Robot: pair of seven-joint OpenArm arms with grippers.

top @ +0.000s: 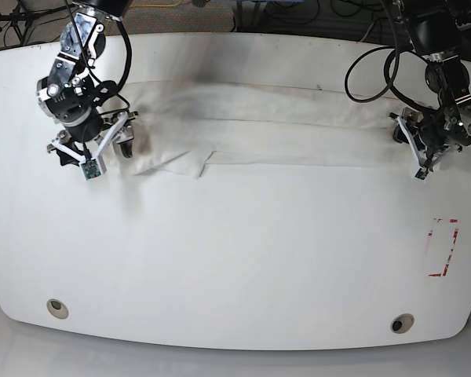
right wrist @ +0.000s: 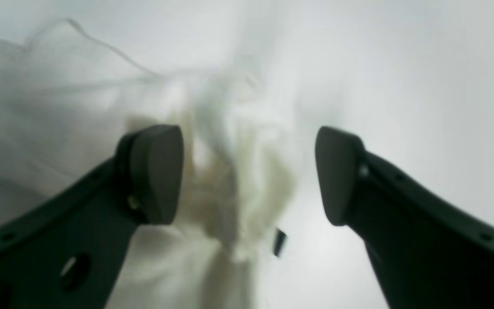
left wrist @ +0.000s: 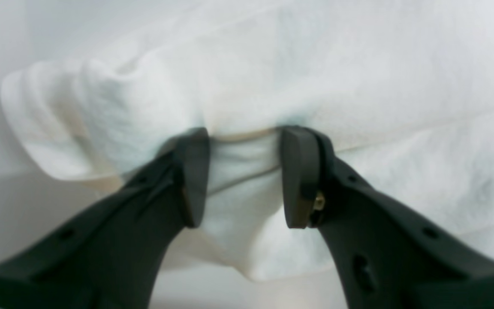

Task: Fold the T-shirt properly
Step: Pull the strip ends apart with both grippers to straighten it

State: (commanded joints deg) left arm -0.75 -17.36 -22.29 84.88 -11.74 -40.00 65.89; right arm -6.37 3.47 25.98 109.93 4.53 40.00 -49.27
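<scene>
The white T-shirt (top: 259, 129) lies folded into a long, rumpled band across the far part of the table — one end bunched.

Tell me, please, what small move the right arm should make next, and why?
Probably close the right gripper on the bunched end of the T-shirt. Its fingers stand apart with crumpled cloth between them, unpinched, and the left gripper is also still open around a fold at the other end. With both ends held, the long band lying across the table could be lifted evenly.
</scene>
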